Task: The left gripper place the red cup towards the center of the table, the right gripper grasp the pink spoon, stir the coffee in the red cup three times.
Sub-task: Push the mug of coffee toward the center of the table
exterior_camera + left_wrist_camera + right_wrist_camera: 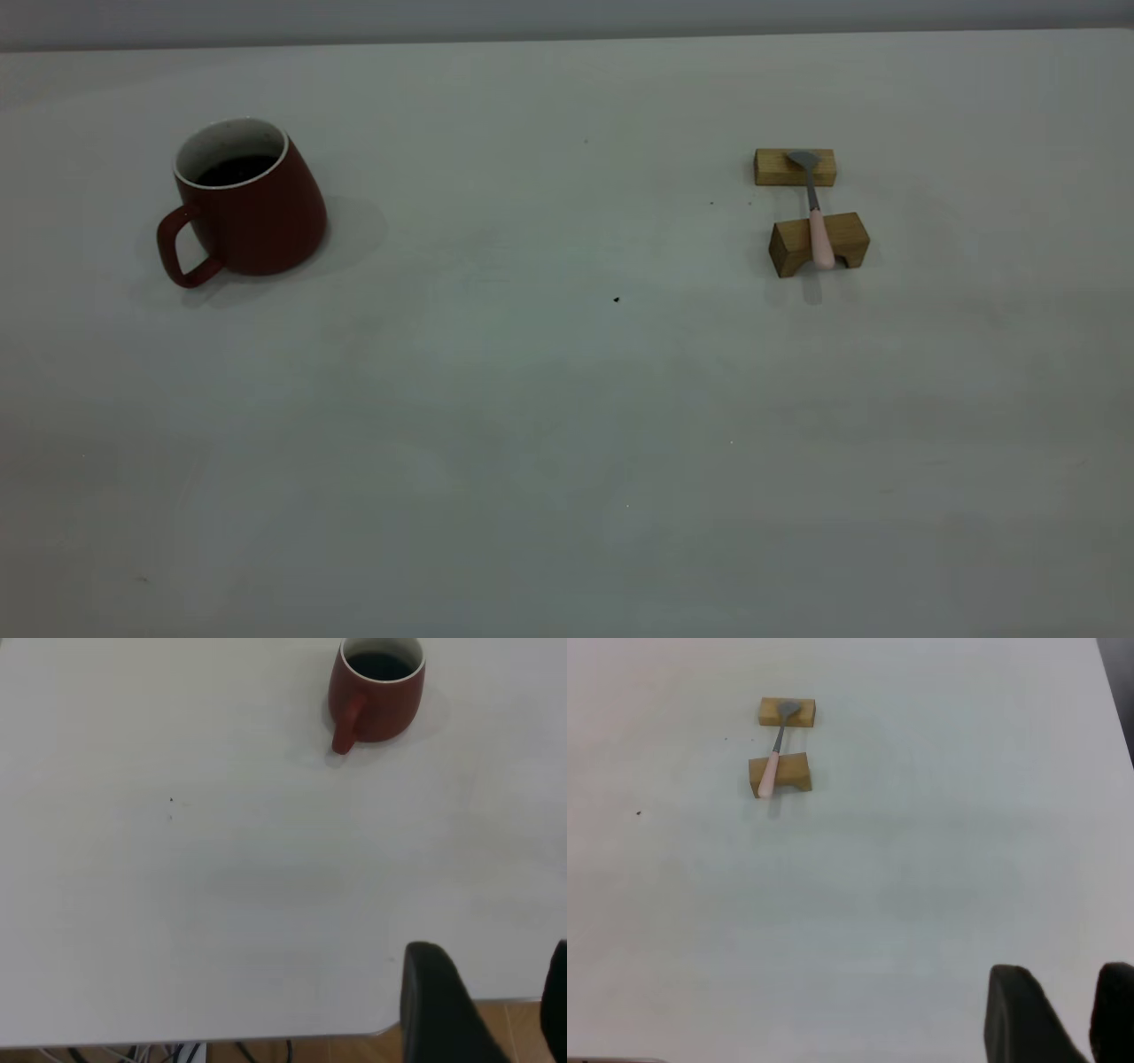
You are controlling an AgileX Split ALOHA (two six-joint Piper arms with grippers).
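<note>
Two wooden blocks carry the pink spoon (819, 227) in the upper right of the exterior view: its grey bowl lies on the flat far block (795, 167), and its pink handle crosses the arched near block (818, 244), overhanging toward the camera. The red cup (245, 202) stands upright in the upper left of that view, well apart from the spoon, handle pointing to the lower left. The coffee (232, 168) shows dark inside its white interior. Both items rest on the table (567, 425).

The left gripper (483, 1010) appears only in the lower right of the left wrist view, fingers spread with a clear gap, holding nothing, far from the cup. The right gripper (1067, 1014) sits in the lower right of the right wrist view, fingers parted, likewise empty, far from the spoon.
</note>
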